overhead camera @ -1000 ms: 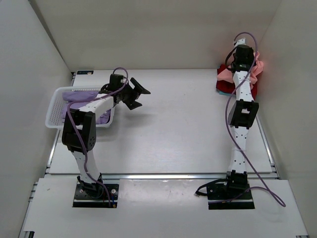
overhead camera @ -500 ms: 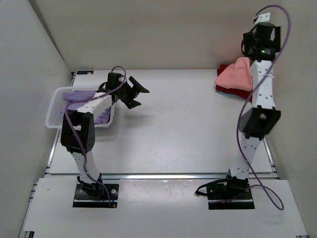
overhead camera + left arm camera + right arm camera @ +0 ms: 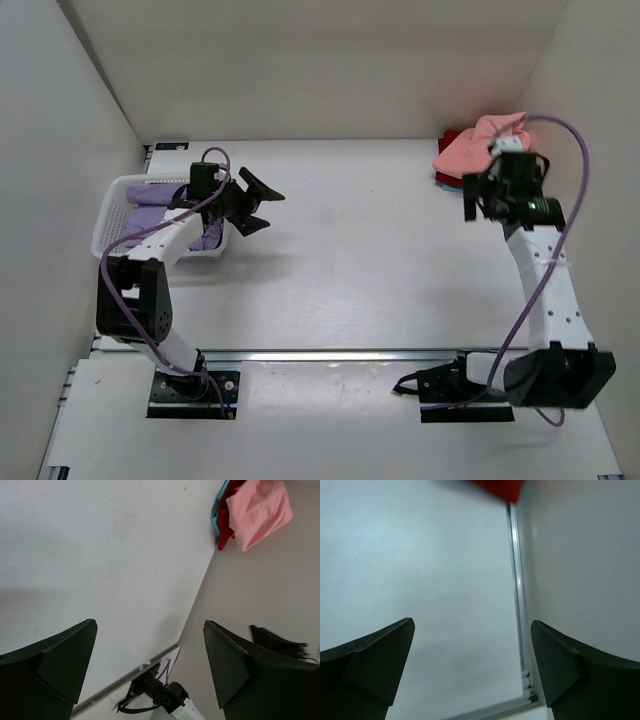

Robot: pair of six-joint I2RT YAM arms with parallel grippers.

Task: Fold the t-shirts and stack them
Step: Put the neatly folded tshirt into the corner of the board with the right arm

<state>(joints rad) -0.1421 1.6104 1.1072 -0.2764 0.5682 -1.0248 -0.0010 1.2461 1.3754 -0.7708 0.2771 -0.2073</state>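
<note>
The salmon-pink t-shirt (image 3: 482,146) lies bunched on top of a stack in the far right corner, over a red t-shirt (image 3: 451,137); both also show in the left wrist view, pink (image 3: 261,509) over red (image 3: 228,526). Lavender t-shirts (image 3: 152,196) lie in the white basket (image 3: 108,218) at the left. My right gripper (image 3: 478,198) is open and empty, raised in front of the stack (image 3: 472,624). My left gripper (image 3: 262,207) is open and empty beside the basket, above bare table (image 3: 149,625).
A teal cloth edge (image 3: 220,509) shows under the red shirt. A red cloth edge (image 3: 497,487) sits at the top of the right wrist view. A metal rail (image 3: 517,595) runs along the table's right edge by the side wall. The right arm's base (image 3: 161,694) is at the near edge.
My right gripper has left the salmon-pink shirt on the stack and drawn back toward the near side, higher. My left gripper has shifted a little left and nearer.
</note>
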